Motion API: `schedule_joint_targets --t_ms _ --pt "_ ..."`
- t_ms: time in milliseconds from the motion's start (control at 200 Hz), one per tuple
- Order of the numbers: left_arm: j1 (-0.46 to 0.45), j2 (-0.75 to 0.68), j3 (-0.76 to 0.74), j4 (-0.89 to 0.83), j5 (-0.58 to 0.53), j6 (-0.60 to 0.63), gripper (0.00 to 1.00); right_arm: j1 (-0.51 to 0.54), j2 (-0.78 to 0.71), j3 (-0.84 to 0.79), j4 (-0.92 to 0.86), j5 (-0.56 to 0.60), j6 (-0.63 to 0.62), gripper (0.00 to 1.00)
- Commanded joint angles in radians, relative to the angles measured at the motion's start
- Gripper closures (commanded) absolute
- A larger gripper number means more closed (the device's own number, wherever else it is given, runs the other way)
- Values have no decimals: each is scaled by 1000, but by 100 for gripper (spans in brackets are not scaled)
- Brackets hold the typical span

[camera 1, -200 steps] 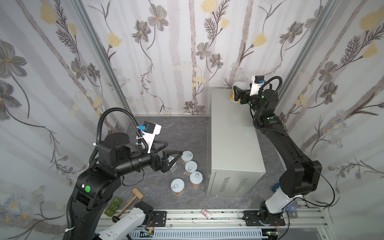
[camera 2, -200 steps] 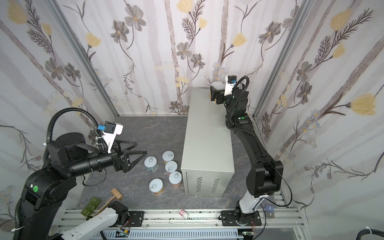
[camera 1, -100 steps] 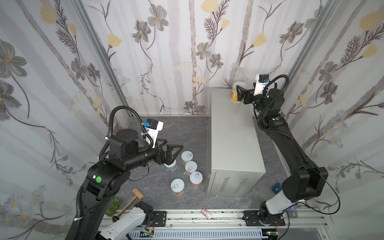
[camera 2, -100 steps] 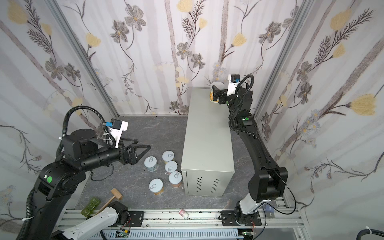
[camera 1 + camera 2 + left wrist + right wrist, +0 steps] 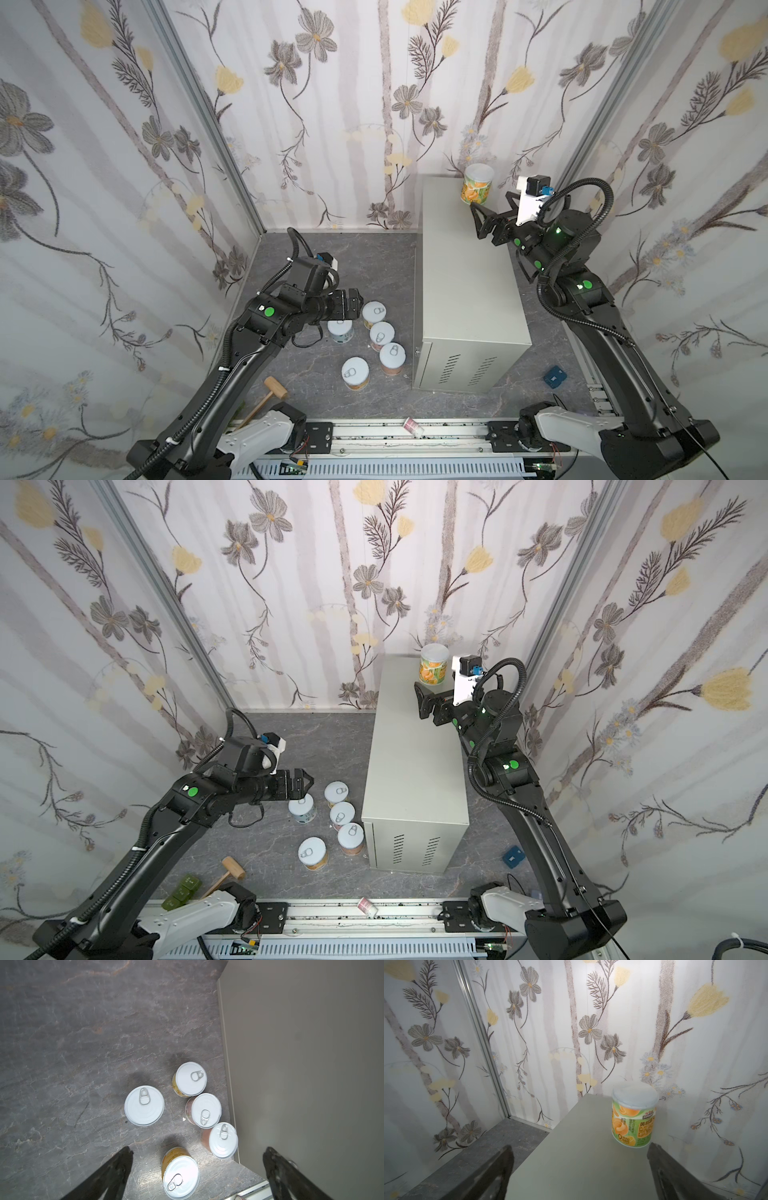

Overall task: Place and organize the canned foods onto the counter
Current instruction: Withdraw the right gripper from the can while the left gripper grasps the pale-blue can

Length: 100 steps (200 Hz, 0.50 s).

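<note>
One can (image 5: 477, 185) with an orange and green label stands upright at the far corner of the counter (image 5: 469, 270), a grey metal cabinet; the right wrist view shows this can (image 5: 634, 1113) a little beyond my open, empty right gripper (image 5: 579, 1149). In both top views the right gripper (image 5: 422, 700) hovers over the counter (image 5: 415, 762), apart from the can (image 5: 433, 669). Several cans stand upright on the stone floor left of the counter, among them a pale blue one (image 5: 340, 330) and an orange one (image 5: 180, 1176). My left gripper (image 5: 353, 303) hangs open above them, holding nothing.
A wooden mallet (image 5: 270, 395) and green blocks (image 5: 180, 891) lie on the floor near the left arm's base. A small blue object (image 5: 555, 376) lies right of the counter. A small pink-and-white thing (image 5: 412, 426) rests on the front rail. Flowered walls close in on three sides.
The left arm has come down lower and now hangs over the floor cans. The right gripper has drawn back from the can on the counter, which stands alone.
</note>
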Motion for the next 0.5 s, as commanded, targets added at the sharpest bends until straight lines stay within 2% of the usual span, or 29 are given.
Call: schedule_joint_targets --t_ms 0,330,495 --pt "12 27 -52 34 -60 -73 0 36 -74 -42 -103 64 -19 0" --pt "57 179 -143 91 -189 -201 0 111 -286 -215 -147 -12 -4 0" --pt "66 241 -208 175 -202 -243 0 166 -327 -228 -191 20 -3 0"
